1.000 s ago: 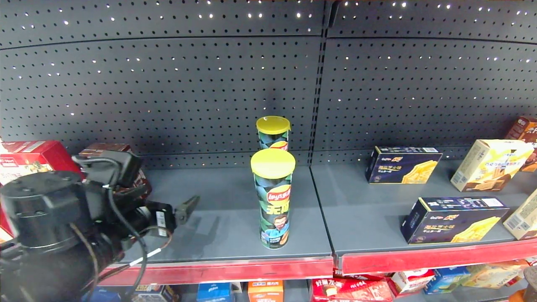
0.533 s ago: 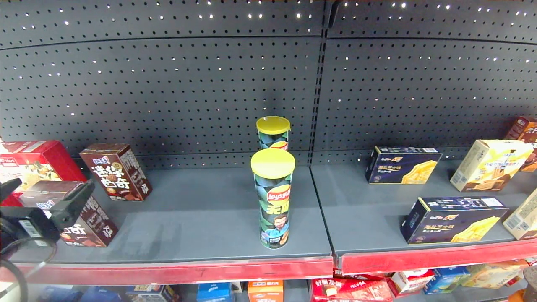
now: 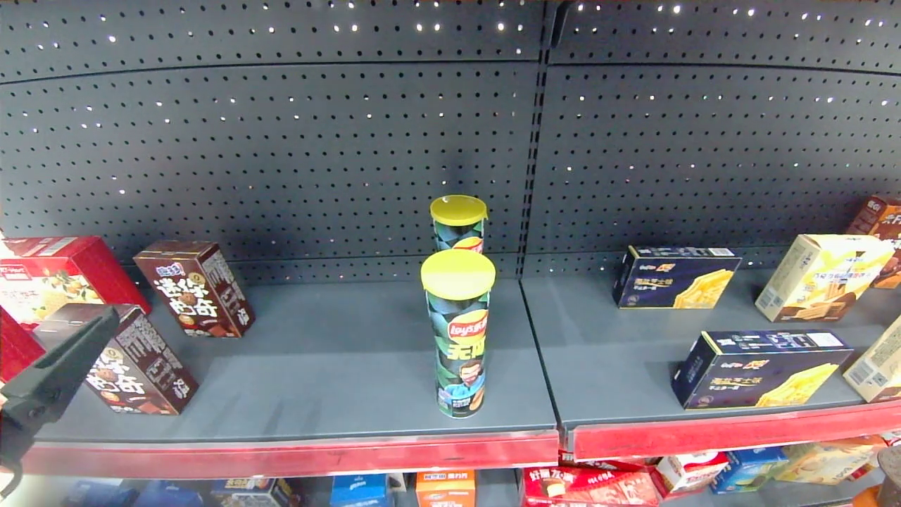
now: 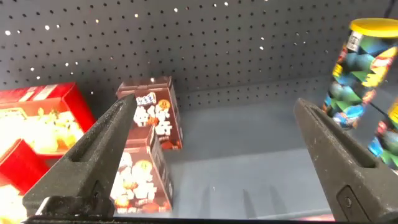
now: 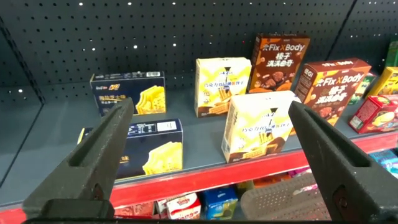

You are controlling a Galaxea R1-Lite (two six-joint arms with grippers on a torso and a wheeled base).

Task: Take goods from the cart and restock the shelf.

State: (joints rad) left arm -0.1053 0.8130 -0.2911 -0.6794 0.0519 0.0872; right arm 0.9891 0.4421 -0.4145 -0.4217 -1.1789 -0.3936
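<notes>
Two tall chip cans with yellow lids stand mid-shelf, the front can before the rear can. My left gripper is open and holds nothing, hovering off the shelf's left front; one of its fingers pokes in at the head view's lower left. Between its fingers I see two brown cookie boxes and the cans off to one side. My right gripper is open and holds nothing, facing the shelf's right section with dark blue boxes and cream boxes.
Grey shelf board with a red front lip; pegboard wall behind. Red box and brown boxes at left. Blue boxes and cream boxes at right. A lower shelf holds more packs. A grey mesh piece lies under the right gripper.
My left arm has drawn back from the shelf toward the lower left, leaving only a finger in the head view and uncovering the brown boxes. The cans have not moved.
</notes>
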